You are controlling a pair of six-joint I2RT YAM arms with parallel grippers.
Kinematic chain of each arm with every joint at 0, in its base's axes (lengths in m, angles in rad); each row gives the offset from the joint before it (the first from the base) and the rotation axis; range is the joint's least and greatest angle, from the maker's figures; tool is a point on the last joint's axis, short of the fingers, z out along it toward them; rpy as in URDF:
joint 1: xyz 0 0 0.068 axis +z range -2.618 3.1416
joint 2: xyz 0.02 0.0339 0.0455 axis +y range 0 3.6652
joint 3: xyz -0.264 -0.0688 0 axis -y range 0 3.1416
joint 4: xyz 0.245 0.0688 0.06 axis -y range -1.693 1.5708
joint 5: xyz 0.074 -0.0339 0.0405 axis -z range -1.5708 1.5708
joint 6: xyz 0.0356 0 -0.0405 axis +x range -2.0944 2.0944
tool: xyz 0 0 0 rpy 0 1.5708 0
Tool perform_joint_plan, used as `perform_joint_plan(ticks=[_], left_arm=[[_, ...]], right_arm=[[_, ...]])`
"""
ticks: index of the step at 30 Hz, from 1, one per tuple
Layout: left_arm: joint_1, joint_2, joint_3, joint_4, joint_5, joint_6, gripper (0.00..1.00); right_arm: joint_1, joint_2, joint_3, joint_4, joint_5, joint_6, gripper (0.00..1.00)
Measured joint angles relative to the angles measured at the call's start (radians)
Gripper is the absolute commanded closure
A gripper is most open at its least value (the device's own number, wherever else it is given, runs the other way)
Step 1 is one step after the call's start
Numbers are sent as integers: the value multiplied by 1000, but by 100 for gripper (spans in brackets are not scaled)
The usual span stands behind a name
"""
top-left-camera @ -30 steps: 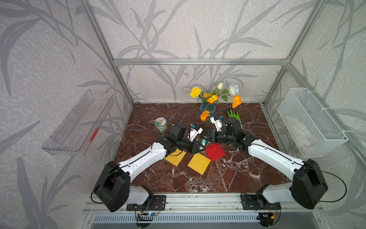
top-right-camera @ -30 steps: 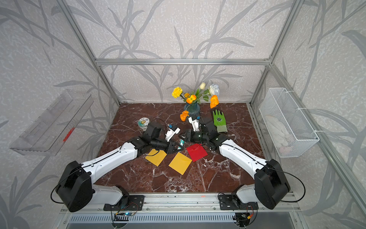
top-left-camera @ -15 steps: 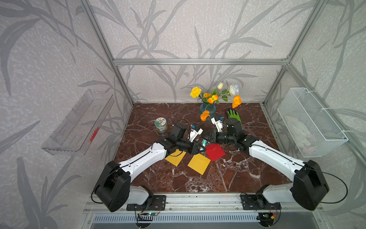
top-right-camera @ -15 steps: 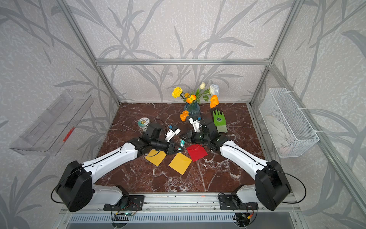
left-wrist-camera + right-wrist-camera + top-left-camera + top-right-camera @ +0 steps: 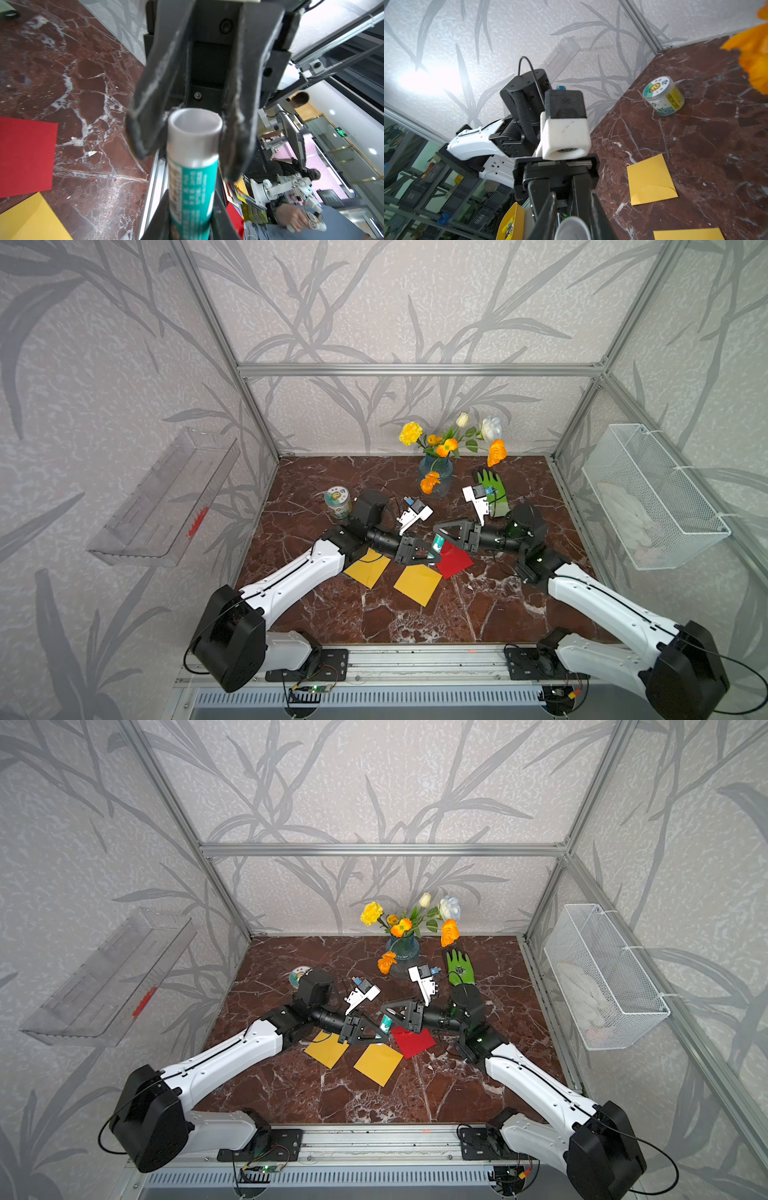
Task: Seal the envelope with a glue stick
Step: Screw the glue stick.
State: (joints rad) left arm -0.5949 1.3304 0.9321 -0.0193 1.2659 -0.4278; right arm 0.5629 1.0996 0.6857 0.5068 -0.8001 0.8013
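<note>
- Two grippers meet nose to nose on one glue stick (image 5: 193,176). Your left gripper (image 5: 191,226) is clamped narrow round the teal-labelled body, and your right gripper (image 5: 572,225) is pinched tight on the white cap (image 5: 194,128) end.
- The tube is held between them, up off the marble table (image 5: 374,614).
- In both top views it shows at the edge of the red envelope (image 5: 455,560), which lies flat beneath your right gripper.
- Two yellow envelopes (image 5: 417,585) lie flat just beside the red one. The one nearer your left arm is partly under that arm's wrist.
- Further back you have a labelled jar (image 5: 338,501) on your left side, a blue vase of flowers (image 5: 435,472) by the rear wall, and a green glove (image 5: 490,485) just beside the vase.
- A wire basket (image 5: 648,497) hangs on the right wall and a clear shelf (image 5: 166,497) on the left wall.
</note>
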Motion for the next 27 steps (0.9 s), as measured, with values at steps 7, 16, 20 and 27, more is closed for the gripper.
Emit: perform_joint_plan(ticks=[7,16,20,27], left_arm=[[3,2,24,-63,-10,34,100],[2,5,43,-206,-393,138,100],[3,22,40,-206,-487,142,100],[3,39,25,-205,-532,140,100]], right_arm=[[1,-23,4,-36,19,-33,50],[-1,92,243,-430,239,-88,42],[3,181,271,-518,294,-87,42],[22,249,303,-571,329,-73,44]])
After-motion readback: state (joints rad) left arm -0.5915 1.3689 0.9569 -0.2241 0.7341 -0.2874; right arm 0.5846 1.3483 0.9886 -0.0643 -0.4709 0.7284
